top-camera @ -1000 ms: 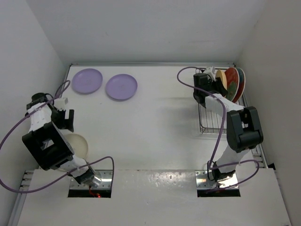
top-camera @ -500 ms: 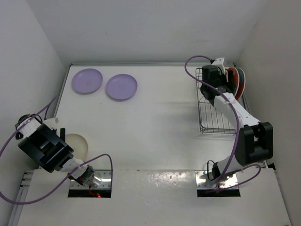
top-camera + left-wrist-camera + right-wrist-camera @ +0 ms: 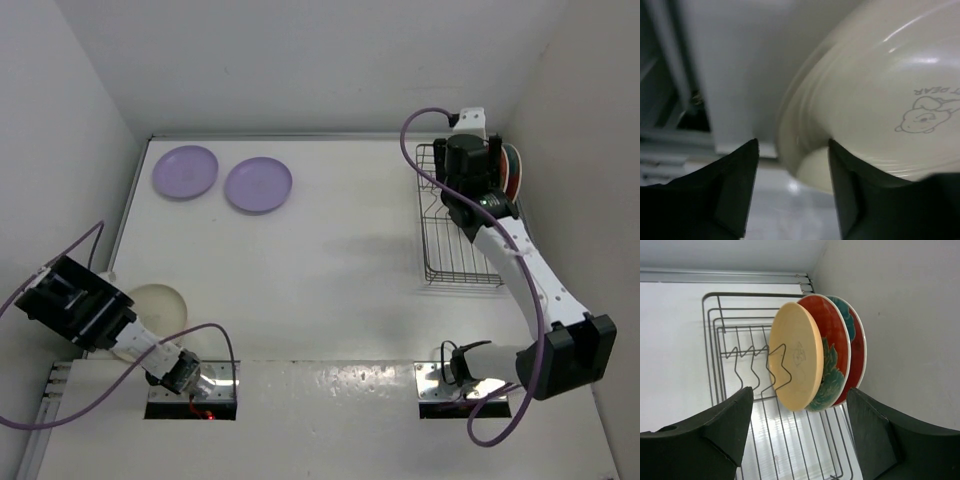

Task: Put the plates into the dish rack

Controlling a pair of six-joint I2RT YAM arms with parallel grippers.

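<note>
Two lilac plates (image 3: pixel 185 172) (image 3: pixel 258 185) lie flat at the far left of the table. A cream plate (image 3: pixel 160 305) with a bear drawing (image 3: pixel 925 117) lies near the left arm. My left gripper (image 3: pixel 792 167) straddles its rim: the right finger is against the inner side and a gap shows at the left finger. The dish rack (image 3: pixel 440 225) (image 3: pixel 720 330) holds three upright plates: a yellow one (image 3: pixel 795 355) and two red floral ones (image 3: pixel 832 347) (image 3: pixel 856 340). My right gripper (image 3: pixel 800 440) hangs open above the rack, holding nothing.
White walls close in the table on the left, far and right sides. The table's left edge and a metal rail (image 3: pixel 670 135) run right beside the cream plate. Purple cables (image 3: pixel 420 160) loop off both arms.
The left arm swung down toward the near left and its jaws narrowed around the cream plate's rim. The right arm drew back from the racked plates and its jaws widened.
</note>
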